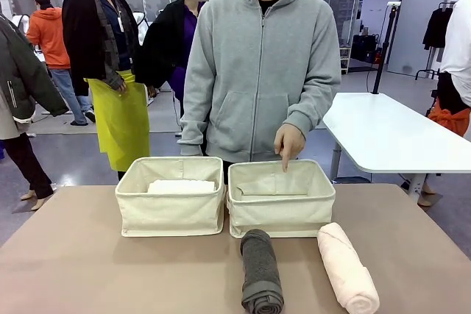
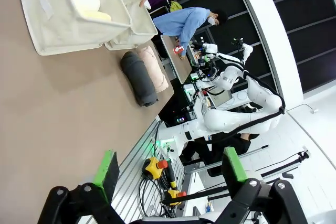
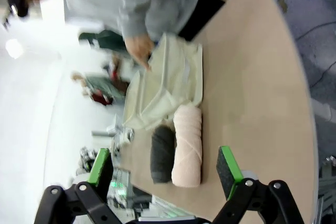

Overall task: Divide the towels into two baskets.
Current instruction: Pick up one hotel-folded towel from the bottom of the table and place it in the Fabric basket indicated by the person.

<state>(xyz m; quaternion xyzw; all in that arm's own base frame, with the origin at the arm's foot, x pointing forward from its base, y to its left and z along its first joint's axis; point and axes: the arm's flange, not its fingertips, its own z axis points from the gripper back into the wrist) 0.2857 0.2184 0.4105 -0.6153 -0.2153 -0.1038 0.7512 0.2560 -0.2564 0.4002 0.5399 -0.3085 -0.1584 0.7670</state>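
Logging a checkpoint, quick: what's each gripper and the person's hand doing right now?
Left gripper: open, empty.
Right gripper: open, empty.
Person's hand: empty, pointing into a basket.

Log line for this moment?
left basket: white towel, yellow towel; right basket: hand pointing in; grey towel, pink towel: on table; jaws: both open

Rolled grey towel, pink towel lie before right basket.

Robot's black left hand and right hand, green pads; person's grey zip hoodie
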